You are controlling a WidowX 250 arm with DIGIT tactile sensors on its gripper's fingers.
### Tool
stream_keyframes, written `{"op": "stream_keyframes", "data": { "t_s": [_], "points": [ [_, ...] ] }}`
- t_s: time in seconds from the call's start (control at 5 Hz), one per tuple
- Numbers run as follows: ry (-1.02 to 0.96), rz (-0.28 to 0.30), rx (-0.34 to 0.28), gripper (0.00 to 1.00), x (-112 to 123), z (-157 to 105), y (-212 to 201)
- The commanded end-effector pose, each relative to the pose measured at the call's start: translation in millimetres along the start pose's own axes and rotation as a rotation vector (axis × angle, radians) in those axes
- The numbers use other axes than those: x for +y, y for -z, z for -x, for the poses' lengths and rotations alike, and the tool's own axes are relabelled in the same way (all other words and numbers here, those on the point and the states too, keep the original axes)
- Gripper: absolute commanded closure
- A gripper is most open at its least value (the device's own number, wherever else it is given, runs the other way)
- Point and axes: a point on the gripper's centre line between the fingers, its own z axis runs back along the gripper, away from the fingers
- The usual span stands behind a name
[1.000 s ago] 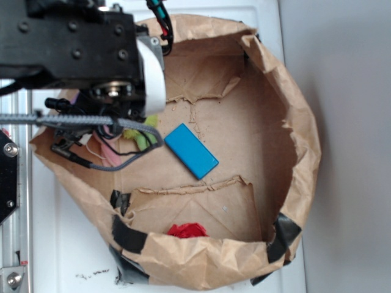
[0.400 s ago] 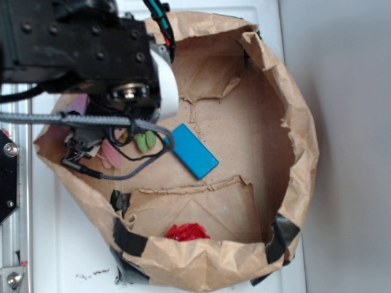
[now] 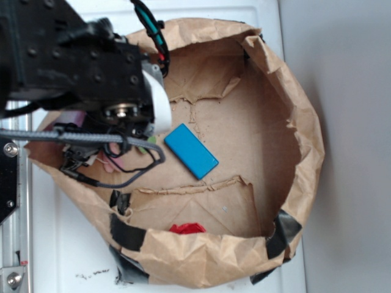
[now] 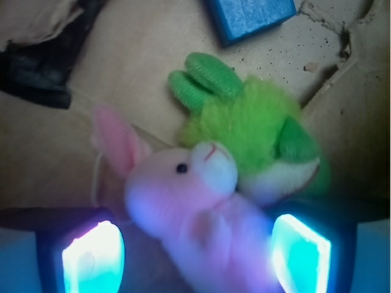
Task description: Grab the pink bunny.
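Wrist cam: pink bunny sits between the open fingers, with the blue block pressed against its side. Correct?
Not quite. In the wrist view the green plush toy presses against the pink bunny, not the blue block, which lies apart. The bunny does sit between the open gripper fingers.

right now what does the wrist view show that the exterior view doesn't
Only the wrist view shows the pink bunny clearly, lying between the open gripper and pressed against the green plush toy. Only the exterior view shows the whole paper bag, the red fabric wad near its rim, and the arm covering the toys. Both show the blue block and the bag's brown floor.
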Motion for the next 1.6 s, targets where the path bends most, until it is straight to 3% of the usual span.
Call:
{"op": "stream_keyframes", "data": {
  "t_s": [0.0, 0.2, 0.4, 0.6, 1.2, 1.4],
  "points": [
    [-0.007, -0.103, -0.014, 0.00, 32.2, -15.8, 15.8],
    [-0.008, -0.091, -0.029, 0.00, 37.6, -23.5, 16.3],
    [-0.012, -0.088, -0.035, 0.44, 42.4, -25.3, 14.2],
    [-0.031, -0.072, -0.054, 1.00, 47.5, -22.9, 9.2],
    [-0.033, -0.070, -0.087, 1.00, 42.2, -13.4, -5.3],
    [-0.019, -0.045, -0.162, 1.00, 32.0, -10.1, -31.2]
  ]
}}
